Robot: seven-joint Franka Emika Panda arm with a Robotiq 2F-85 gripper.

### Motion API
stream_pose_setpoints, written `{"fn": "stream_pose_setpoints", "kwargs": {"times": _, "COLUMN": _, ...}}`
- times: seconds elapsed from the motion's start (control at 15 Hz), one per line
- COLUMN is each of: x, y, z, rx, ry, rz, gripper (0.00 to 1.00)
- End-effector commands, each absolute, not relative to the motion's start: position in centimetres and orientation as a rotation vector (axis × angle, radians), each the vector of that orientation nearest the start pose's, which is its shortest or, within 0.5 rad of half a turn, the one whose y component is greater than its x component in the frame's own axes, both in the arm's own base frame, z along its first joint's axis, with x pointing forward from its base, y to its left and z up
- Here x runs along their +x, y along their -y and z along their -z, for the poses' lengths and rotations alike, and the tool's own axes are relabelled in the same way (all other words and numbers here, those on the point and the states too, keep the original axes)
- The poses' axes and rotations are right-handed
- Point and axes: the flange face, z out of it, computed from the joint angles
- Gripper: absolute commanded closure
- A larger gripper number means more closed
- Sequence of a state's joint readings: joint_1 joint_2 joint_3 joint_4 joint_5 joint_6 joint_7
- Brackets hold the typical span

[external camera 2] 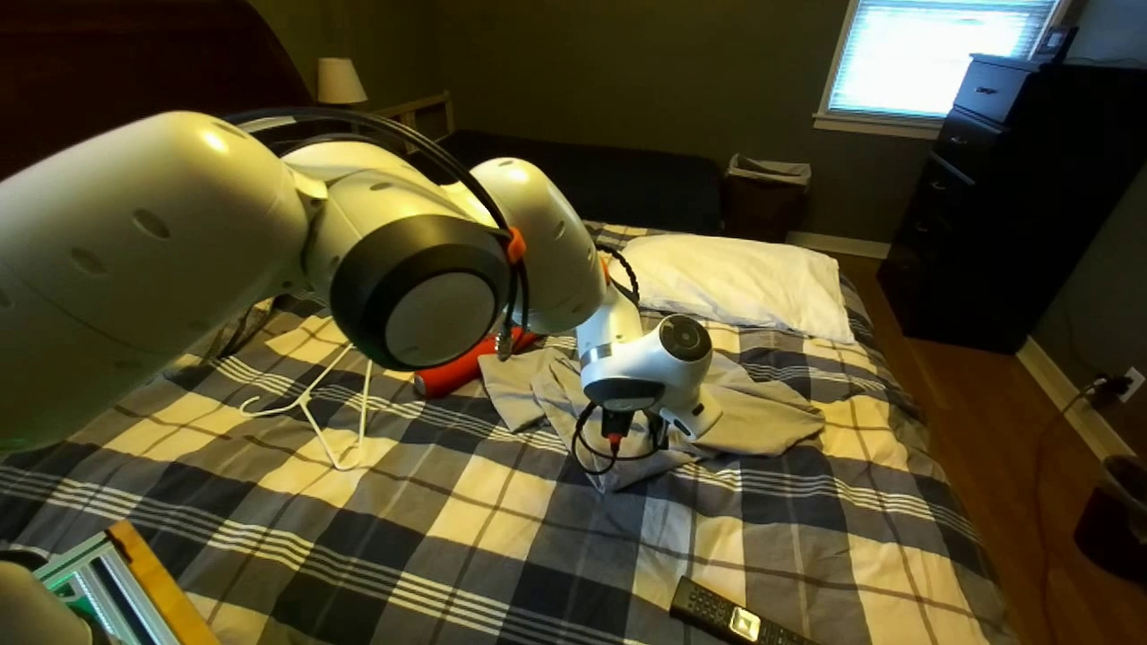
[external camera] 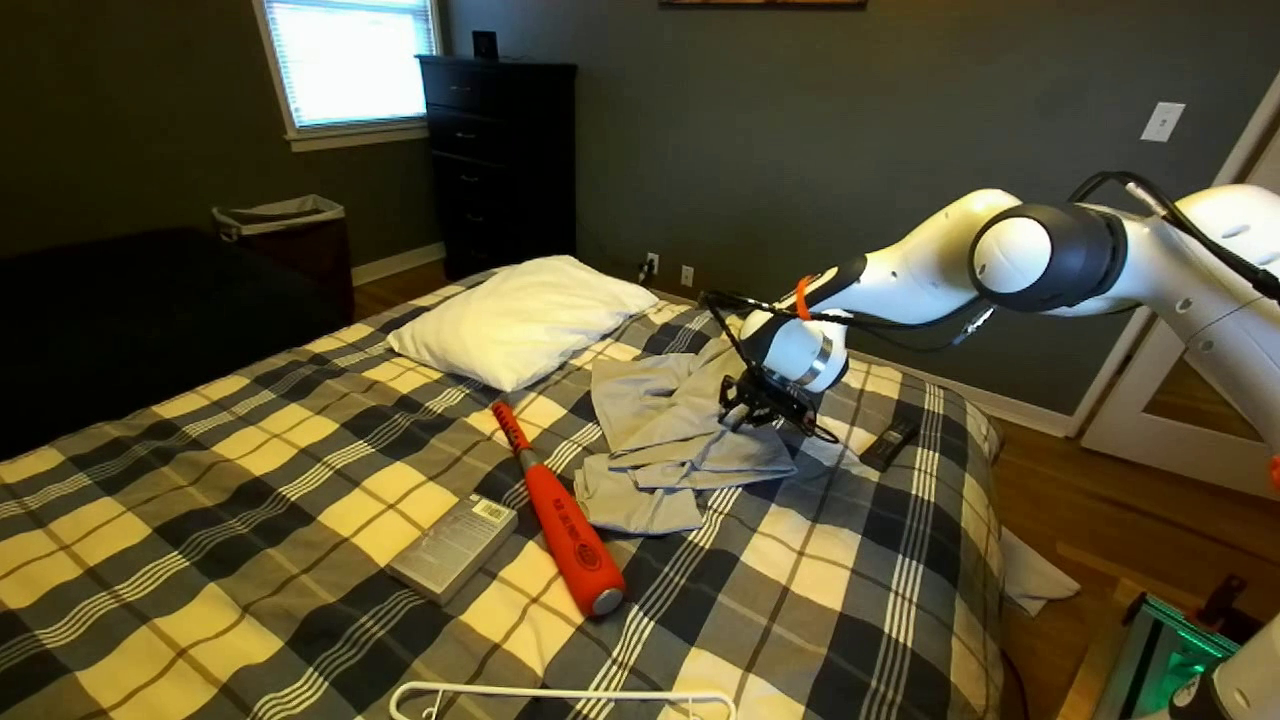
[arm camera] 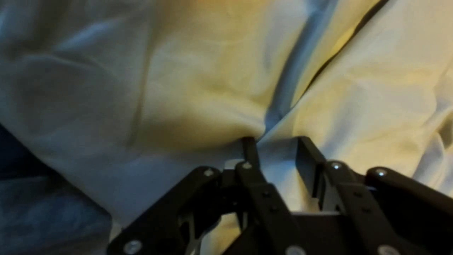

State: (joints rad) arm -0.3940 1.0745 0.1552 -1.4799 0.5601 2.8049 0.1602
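The wrist view shows a grey cloth (arm camera: 198, 92) directly below the gripper (arm camera: 274, 140), with a fold running up to its fingertips. The fingers stand parted by a narrow gap and cloth shows between them; whether any of it is pinched, I cannot tell. In both exterior views the cloth lies crumpled on a plaid bedspread (external camera: 800, 590), spreading out from under the gripper. In an exterior view, a red bat (external camera: 570, 530) lies to the left of the gripper, just beside the cloth, and a grey book-like item (external camera: 455, 550) lies farther out past the bat. A white pillow (external camera: 520, 320) rests behind and to the left of the gripper, while a black remote (external camera: 890, 443) is near it on the right. A white hanger (external camera: 565, 691) lies well in front of the gripper. Far behind it stands a black dresser (external camera: 505, 165).
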Motion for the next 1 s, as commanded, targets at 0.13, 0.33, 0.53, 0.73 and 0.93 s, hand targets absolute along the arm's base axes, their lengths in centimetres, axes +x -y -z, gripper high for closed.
{"fn": "stream_pose_setpoints", "kwargs": {"times": 0.13, "x": 68.5, "y": 20.6, "z": -4.2, "rx": -2.408, "ry": -1.367, "rz": 0.229, "gripper": 0.31}}
{"fn": "stream_pose_setpoints", "kwargs": {"times": 0.33, "x": 69.3, "y": 20.5, "z": -4.2, "rx": -2.391, "ry": -1.353, "rz": 0.273, "gripper": 0.26}}
{"fn": "stream_pose_setpoints", "kwargs": {"times": 0.53, "x": 69.8, "y": 20.7, "z": -3.7, "rx": -2.387, "ry": -1.366, "rz": 0.286, "gripper": 0.53}}
{"fn": "stream_pose_setpoints", "kwargs": {"times": 0.73, "x": 70.0, "y": 21.2, "z": -3.0, "rx": -2.381, "ry": -1.384, "rz": 0.288, "gripper": 0.77}}
{"fn": "stream_pose_setpoints", "kwargs": {"times": 0.93, "x": 70.1, "y": 21.4, "z": -3.2, "rx": -2.376, "ry": -1.392, "rz": 0.301, "gripper": 0.99}}
